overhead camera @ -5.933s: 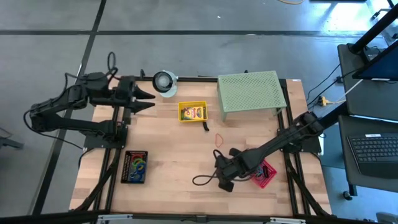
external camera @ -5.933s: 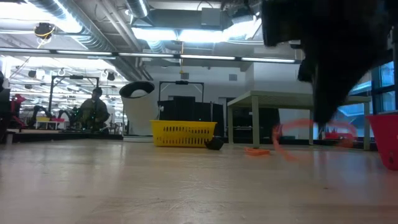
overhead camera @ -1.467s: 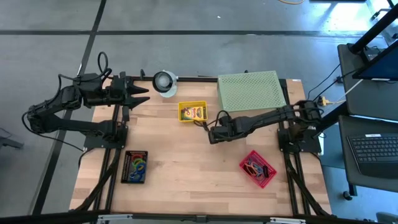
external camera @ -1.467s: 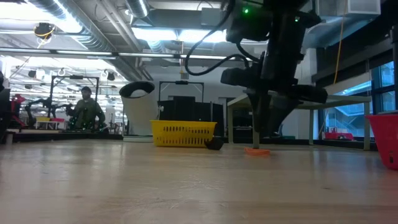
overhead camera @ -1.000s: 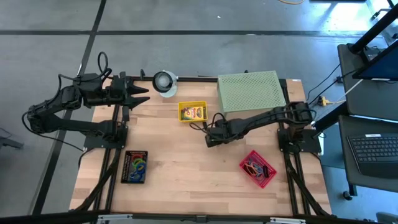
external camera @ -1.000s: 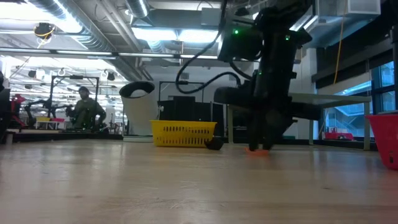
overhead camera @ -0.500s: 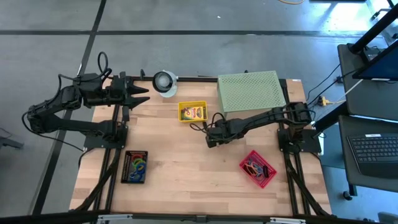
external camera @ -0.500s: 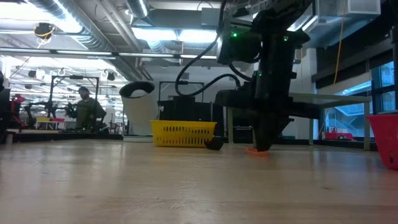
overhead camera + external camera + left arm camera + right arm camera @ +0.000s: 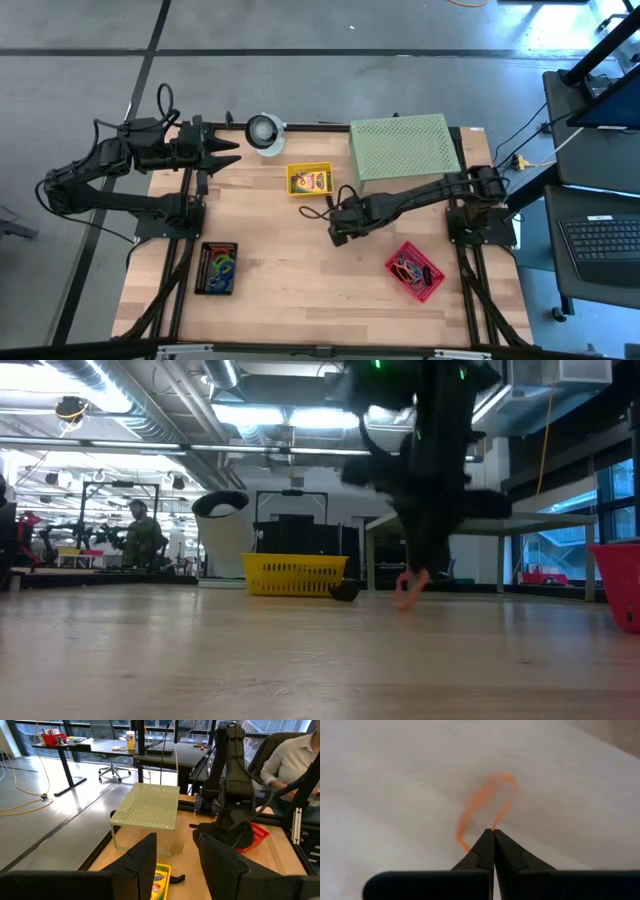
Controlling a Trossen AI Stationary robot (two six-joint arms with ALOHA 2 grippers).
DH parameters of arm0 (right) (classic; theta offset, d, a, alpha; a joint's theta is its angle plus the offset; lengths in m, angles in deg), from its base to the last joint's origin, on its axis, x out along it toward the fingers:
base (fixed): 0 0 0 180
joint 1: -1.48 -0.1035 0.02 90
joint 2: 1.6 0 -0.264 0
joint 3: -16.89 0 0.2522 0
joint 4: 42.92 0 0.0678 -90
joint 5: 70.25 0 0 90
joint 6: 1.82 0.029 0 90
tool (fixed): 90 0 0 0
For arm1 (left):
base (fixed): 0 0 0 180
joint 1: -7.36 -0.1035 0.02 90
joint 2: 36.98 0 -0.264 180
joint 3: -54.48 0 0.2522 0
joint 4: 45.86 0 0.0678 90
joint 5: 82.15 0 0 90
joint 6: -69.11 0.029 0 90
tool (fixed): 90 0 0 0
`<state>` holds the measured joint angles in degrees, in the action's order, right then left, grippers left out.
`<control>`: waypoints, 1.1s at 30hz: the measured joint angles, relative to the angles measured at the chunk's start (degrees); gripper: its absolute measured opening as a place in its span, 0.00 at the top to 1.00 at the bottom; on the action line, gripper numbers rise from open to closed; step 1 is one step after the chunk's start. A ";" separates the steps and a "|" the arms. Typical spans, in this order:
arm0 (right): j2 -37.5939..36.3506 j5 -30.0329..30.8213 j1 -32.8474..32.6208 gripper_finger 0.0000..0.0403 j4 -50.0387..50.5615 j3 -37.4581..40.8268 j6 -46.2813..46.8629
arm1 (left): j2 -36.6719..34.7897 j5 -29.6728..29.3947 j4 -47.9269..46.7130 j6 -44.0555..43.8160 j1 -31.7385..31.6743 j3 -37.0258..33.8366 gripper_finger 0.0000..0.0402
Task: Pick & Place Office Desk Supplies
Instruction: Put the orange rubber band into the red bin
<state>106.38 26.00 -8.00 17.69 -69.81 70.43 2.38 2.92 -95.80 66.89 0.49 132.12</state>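
My right gripper (image 9: 338,232) is over the middle of the table, pointing down, shut on a thin orange rubber band (image 9: 485,800). In the low view the orange rubber band (image 9: 408,588) dangles under the dark fingers. A yellow-and-green crayon box lies in a small yellow basket (image 9: 309,180). A small black clip (image 9: 345,591) rests on the wood beside that basket. My left gripper (image 9: 177,865) waits open above the table's far left corner (image 9: 235,150). My right gripper pinches the orange rubber band between its two fingertips at one spot on the loop (image 9: 493,829), coming from above and pointing down. The rest of the loop hangs slack below the fingers (image 9: 408,588). Whether its lowest part still touches the table, I cannot tell.
A red basket (image 9: 414,271) holding bands sits near the table's right near side. A black tray (image 9: 217,267) with coloured bands lies at the left near side. The pale green perforated stand (image 9: 403,148) and the white-and-grey roll (image 9: 265,131) stand along the far edge.
My right gripper, which stood low near the red basket, has moved across to the orange band and taken hold of it. The band has left its flat place on the wood and now hangs from the fingertips.
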 joint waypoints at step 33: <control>-17.97 4.79 -28.25 1.00 38.48 -7.23 3.71 | 0.00 0.02 0.00 0.00 0.01 0.00 0.65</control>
<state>88.41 30.78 -36.25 56.18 -77.04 74.15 2.38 2.95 -95.80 66.89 0.50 132.12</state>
